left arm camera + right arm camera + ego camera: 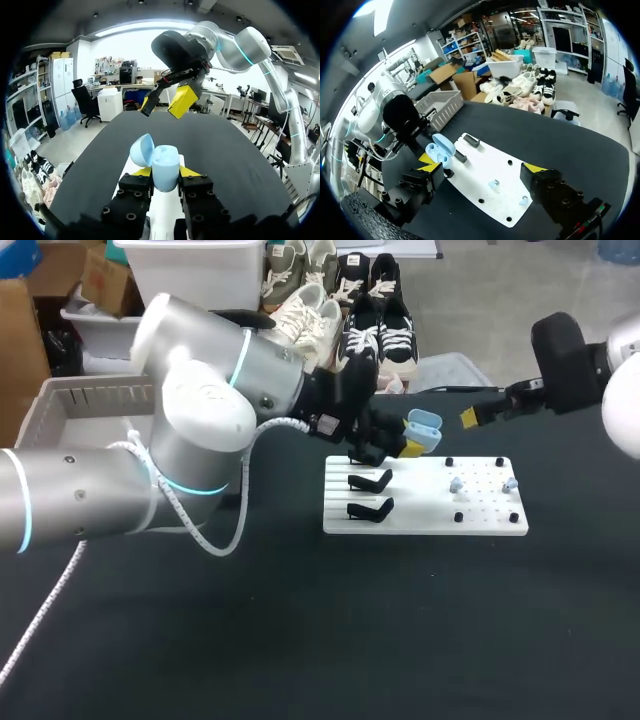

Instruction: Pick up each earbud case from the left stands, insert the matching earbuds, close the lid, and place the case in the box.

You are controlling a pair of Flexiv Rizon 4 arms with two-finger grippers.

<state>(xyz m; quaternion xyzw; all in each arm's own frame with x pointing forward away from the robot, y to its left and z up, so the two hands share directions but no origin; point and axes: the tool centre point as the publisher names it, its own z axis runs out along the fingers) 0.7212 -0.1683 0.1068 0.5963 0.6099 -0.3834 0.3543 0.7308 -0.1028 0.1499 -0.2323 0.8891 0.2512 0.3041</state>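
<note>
Clamping a pale blue earbud case (165, 169) from both sides, the left gripper (410, 445) holds it, lid open, above the back edge of the white board (420, 512) on the black table (300, 640). Three black stands (370, 481) sit on the board's left part, and two pale blue earbuds (456, 484) lie among the pegs on its right part. The right gripper (481, 164) hovers near the board's far right corner, fingers wide apart. A grey box (90, 400) stands at the table's far left.

Black table (300, 640) with white pegboard (420, 522), perhaps grey box (95, 390) too.
</note>
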